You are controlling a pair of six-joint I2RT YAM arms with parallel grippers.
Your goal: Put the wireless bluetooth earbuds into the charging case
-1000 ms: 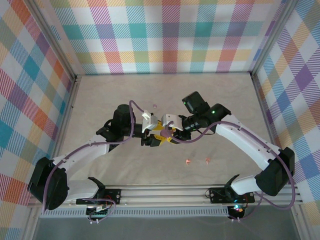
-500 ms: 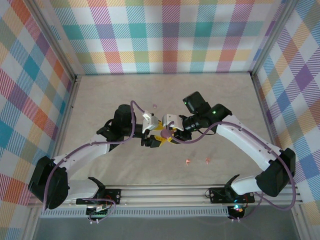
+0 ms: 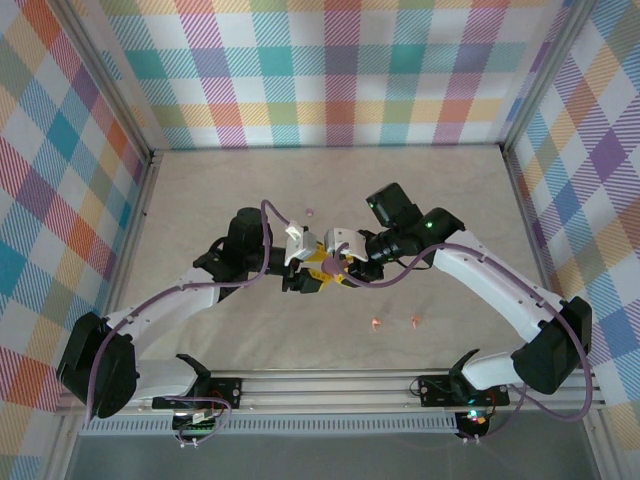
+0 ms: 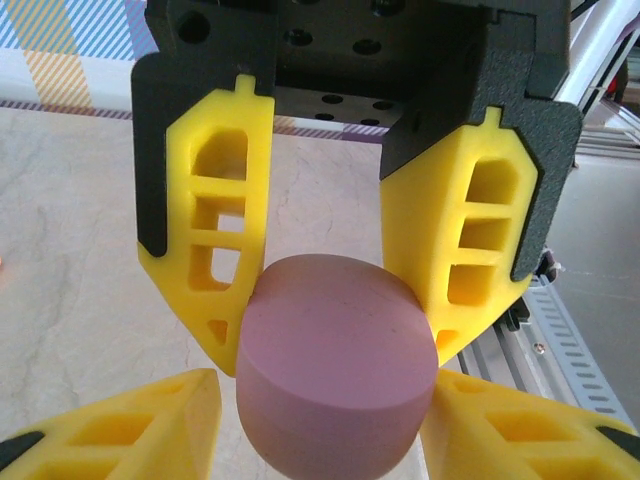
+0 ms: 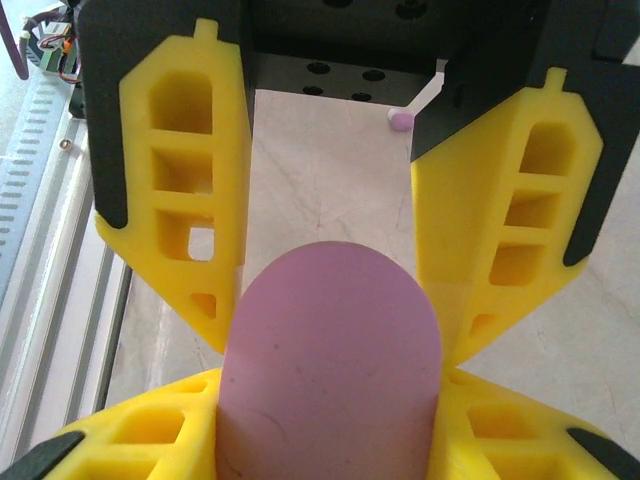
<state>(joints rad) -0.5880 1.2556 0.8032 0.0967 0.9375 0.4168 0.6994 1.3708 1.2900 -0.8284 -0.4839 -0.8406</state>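
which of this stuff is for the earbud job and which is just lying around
For the job: purple case, clamped by left pincer and right pincer; lilac earbud; two salmon earbuds.
Just there: plaid walls; metal rail.

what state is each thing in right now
purple case, looks closed, gripped by both arms
left fingers, shut on the purple case
right fingers, shut on the purple case
orange earbuds, two lying loose on the table, not in a case
lilac earbud, lying loose on the table, beyond the arms
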